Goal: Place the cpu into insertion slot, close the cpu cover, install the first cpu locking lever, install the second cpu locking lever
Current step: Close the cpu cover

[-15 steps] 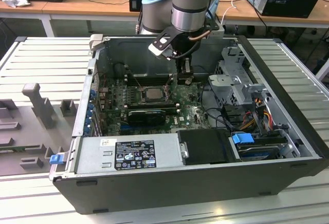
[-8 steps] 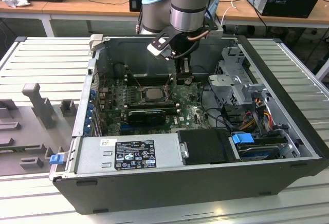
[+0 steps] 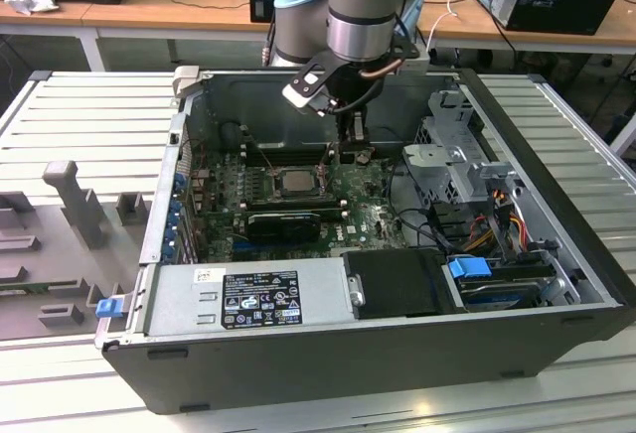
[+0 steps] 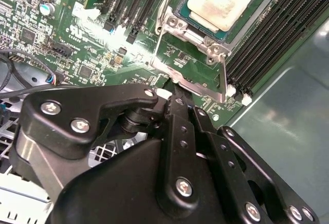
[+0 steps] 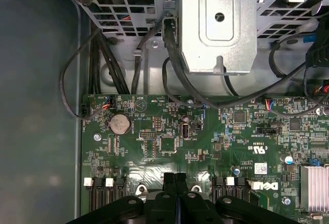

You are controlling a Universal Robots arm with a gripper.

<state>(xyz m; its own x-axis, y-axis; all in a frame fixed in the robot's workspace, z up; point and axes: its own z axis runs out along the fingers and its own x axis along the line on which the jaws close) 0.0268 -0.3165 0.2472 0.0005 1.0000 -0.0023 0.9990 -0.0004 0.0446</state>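
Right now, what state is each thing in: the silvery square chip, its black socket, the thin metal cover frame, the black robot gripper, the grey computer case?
Silvery square cpu: seated in its socket, top uncovered.
Square black insertion slot: holding the cpu.
Thin metal-frame cpu cover: swung open, off the cpu.
Black gripper: fingers shut, tips close to the cover's edge.
Grey computer case: side open.

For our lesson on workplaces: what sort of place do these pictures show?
Probably a robotics lab or workshop: a robot arm reaches into an open computer case on a slatted metal bench, with cabled desks behind.
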